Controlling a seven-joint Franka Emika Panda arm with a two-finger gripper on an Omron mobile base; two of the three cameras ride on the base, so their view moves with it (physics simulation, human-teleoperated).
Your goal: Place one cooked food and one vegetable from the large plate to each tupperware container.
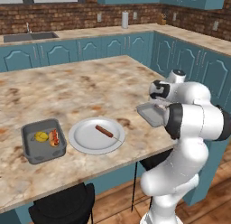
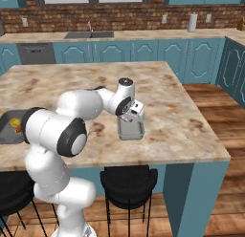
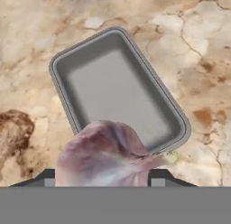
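Item, my pincer (image 3: pixel 104 175): in the hand view its two tips flank a mauve, papery, garlic-like bulb (image 3: pixel 104 155), clamped between them.

Item, near tupperware container (image 3: pixel 118 90): dark grey, bare inside, directly under the bulb; the right base view shows it (image 2: pixel 131 131) beneath my hand on the marble island counter (image 2: pixel 191 121).

Item, far tupperware container (image 1: pixel 43 142): the left base view shows it holding the yellow vegetable (image 1: pixel 41 137) beside a red-orange sausage piece (image 1: pixel 54 137); the right base view catches most of it (image 2: pixel 10 127) at the left edge.

Item, large plate (image 1: pixel 85 142): between the trays, bearing one brown sausage (image 1: pixel 104 131).
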